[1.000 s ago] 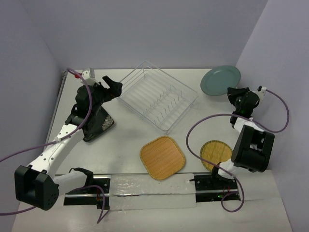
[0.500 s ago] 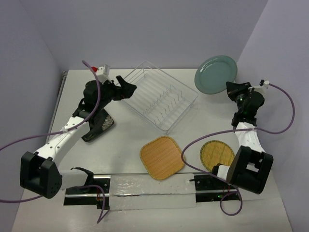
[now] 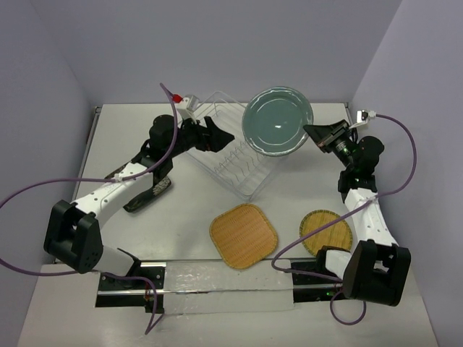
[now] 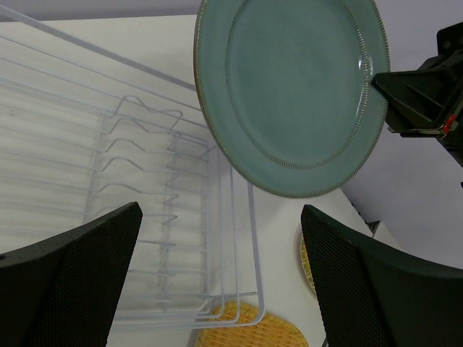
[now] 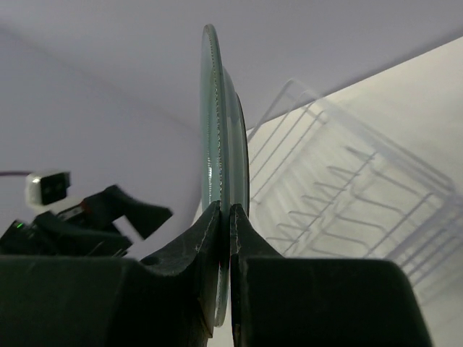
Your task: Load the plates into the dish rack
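Observation:
My right gripper (image 3: 312,132) is shut on the rim of the grey-blue round plate (image 3: 277,121) and holds it in the air, tilted, above the right end of the white wire dish rack (image 3: 233,153). In the right wrist view the plate (image 5: 217,130) stands edge-on between my fingers (image 5: 210,238). My left gripper (image 3: 217,137) is open and empty over the rack; its view shows the plate (image 4: 289,94) and rack (image 4: 130,188). The black leaf-pattern plate (image 3: 150,189) lies under my left arm. The tan rounded-square plate (image 3: 244,236) and tan round plate (image 3: 325,230) lie on the table.
The rack sits diagonally at the back middle of the white table (image 3: 188,210). Purple walls enclose the back and both sides. Purple cables loop from both arms. A mounting rail (image 3: 217,285) runs along the near edge.
My right gripper has lifted the grey-blue plate from the back right corner and carried it left over the rack. My left arm has swung right, over the rack's left part.

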